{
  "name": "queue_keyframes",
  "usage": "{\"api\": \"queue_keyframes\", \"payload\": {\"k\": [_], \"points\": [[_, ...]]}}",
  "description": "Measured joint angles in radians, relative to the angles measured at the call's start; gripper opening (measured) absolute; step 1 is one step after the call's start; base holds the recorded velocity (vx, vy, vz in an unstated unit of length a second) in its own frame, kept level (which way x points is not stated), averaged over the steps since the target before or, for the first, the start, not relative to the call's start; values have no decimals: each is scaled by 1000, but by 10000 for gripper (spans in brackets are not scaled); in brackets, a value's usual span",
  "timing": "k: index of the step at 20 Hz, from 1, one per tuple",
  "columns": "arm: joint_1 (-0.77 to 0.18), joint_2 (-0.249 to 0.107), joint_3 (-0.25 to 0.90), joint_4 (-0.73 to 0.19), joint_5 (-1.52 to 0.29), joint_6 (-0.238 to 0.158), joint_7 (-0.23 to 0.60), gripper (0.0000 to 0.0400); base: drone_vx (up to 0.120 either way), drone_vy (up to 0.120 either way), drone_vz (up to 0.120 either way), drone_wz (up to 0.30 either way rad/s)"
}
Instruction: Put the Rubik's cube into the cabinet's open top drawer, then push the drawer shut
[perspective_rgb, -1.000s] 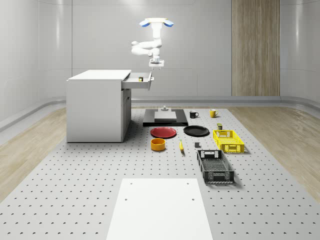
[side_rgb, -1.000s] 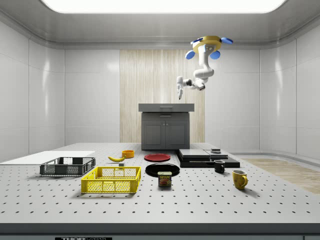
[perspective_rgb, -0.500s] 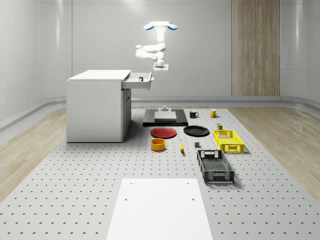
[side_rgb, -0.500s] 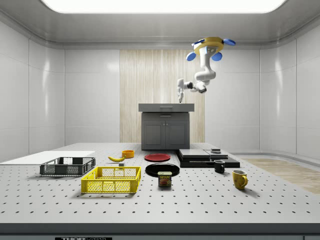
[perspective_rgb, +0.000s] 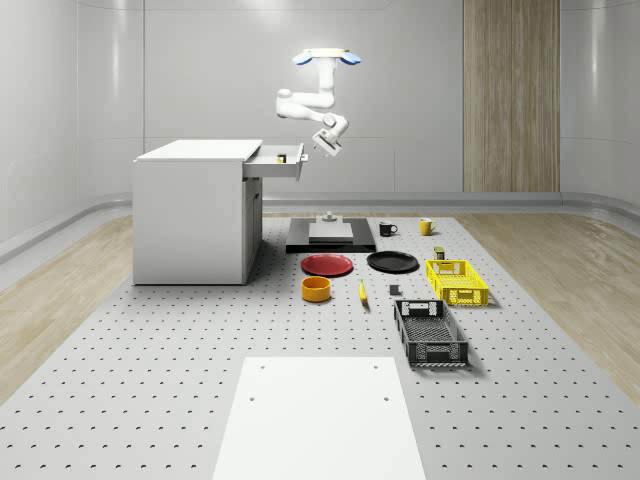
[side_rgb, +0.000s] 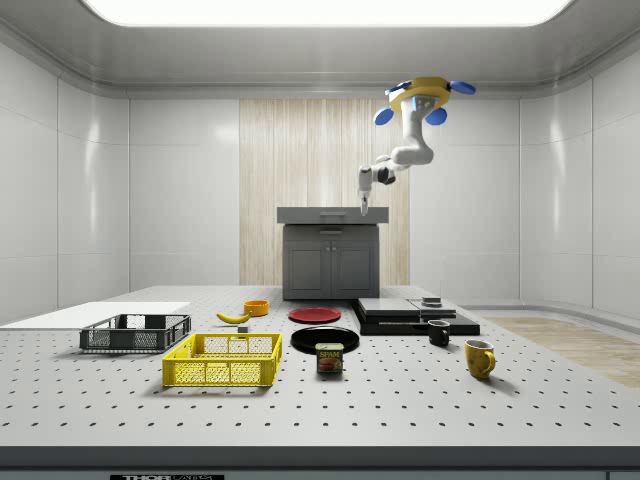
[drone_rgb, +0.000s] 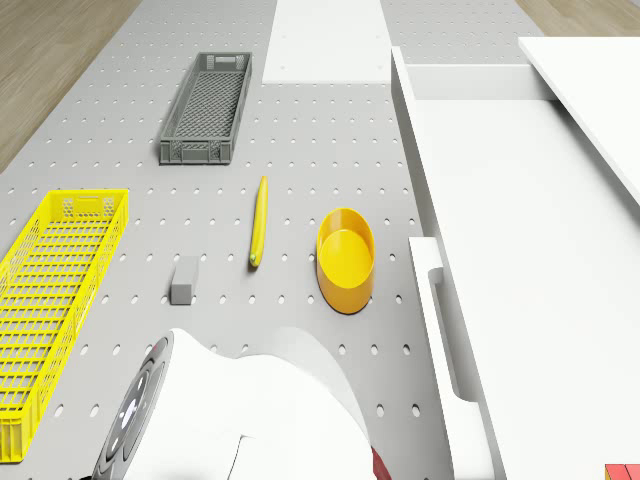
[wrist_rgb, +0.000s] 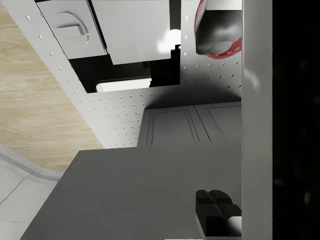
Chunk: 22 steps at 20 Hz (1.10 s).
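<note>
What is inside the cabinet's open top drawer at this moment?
In the whole-scene view a small yellowish object, apparently the Rubik's cube, sits in the top drawer. The drawer's front wall hides its lower part and the drawer floor. The claw hangs just beyond the front.

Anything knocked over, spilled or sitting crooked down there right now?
Nothing stands out. The top drawer is open with the Rubik's cube inside. The banana, orange bowl and both crates lie flat on the table. The drone hovers beyond the drawer front.
</note>
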<state>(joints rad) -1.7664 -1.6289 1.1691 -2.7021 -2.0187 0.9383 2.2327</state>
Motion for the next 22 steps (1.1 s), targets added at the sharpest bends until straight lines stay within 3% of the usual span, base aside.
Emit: {"api": "queue_keyframes", "payload": {"k": [2,3,4,6,8,13,22], "points": [[-204,16,-39,96,61,-172,114,400,0,0,0,0],[-285,28,-57,142,91,-237,157,377,0,0,0,0],[-354,41,-73,185,118,-292,193,318,0,0,0,0],[-461,63,-98,259,166,-372,248,234,0,0,0,0],[-536,80,-116,315,203,-425,286,184,0,-120,0,0],[-640,96,-143,399,263,-488,338,128,0,-120,0,0],[-703,90,-164,445,308,-504,367,107,0,-120,0,0]]}}
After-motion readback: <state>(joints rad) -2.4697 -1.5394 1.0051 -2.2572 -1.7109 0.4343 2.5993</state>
